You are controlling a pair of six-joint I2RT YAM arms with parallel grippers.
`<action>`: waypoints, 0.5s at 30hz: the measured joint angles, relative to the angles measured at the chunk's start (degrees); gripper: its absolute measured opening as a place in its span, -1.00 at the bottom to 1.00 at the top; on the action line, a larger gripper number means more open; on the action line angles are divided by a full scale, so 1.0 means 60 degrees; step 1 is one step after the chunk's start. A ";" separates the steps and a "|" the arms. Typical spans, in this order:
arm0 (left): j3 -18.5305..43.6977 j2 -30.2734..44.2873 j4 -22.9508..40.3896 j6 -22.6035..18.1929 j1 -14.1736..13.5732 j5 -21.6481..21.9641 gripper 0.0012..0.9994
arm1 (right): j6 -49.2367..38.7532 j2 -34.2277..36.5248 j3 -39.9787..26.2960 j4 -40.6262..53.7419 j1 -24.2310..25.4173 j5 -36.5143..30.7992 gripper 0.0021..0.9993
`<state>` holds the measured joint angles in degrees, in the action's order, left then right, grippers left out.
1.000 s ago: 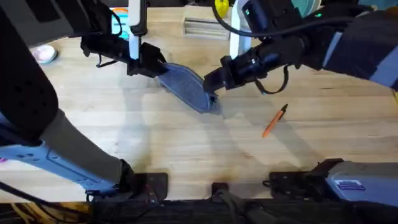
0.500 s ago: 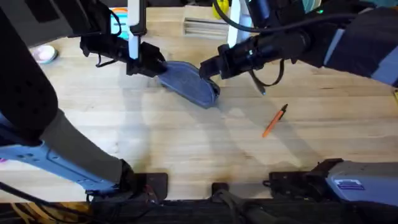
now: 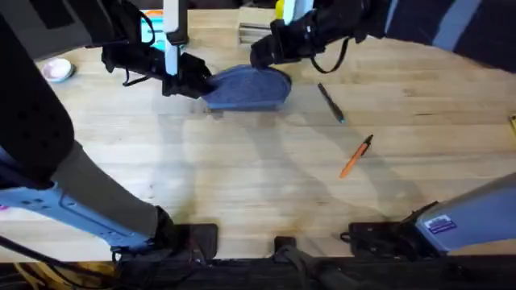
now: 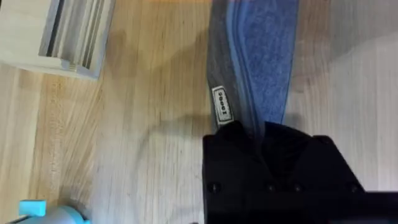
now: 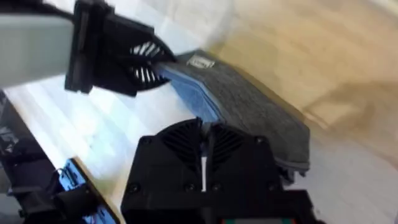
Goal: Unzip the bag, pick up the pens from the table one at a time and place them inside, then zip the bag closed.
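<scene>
The bag (image 3: pixel 246 89) is gripped at one end by the closed left claw (image 3: pixel 196 83), near the desk's (image 3: pixel 242 185) far edge. The right claw (image 3: pixel 260 55) is closed, pinching the bag's zipper edge. Both pens (image 3: pixel 330 103) lie on the desk, apart from the bag.

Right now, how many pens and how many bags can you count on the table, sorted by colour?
Dark pen with blue tip: 1
Orange pen: 1
Grey-blue bag: 1
Total: 3
</scene>
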<state>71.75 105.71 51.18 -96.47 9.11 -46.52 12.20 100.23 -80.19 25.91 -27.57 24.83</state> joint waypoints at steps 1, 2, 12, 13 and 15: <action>0.0002 0.0000 0.0000 0.0000 0.0011 0.0005 -0.92 | -0.0005 0.0115 -0.0151 0.0001 -0.0010 0.0000 -0.94; 0.0003 0.0000 0.0000 0.0000 0.0024 0.0006 -0.92 | -0.0006 0.0239 -0.0295 0.0000 -0.0022 -0.0002 -0.94; 0.0004 0.0000 0.0040 0.0000 0.0021 0.0083 -0.92 | -0.0010 0.1152 -0.0727 -0.0082 -0.0541 -0.0019 -0.94; 0.0004 0.0000 0.0043 0.0001 0.0021 0.0079 -0.92 | -0.0010 0.1203 -0.0730 -0.0180 -0.0603 0.0009 -0.94; 0.0004 0.0000 0.0040 0.0000 0.0021 0.0079 -0.92 | -0.0002 0.1259 -0.0741 -0.0397 -0.0729 0.0005 -0.94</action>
<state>71.77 105.71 51.42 -96.47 9.23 -46.04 12.19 107.78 -84.64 23.53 -31.95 24.86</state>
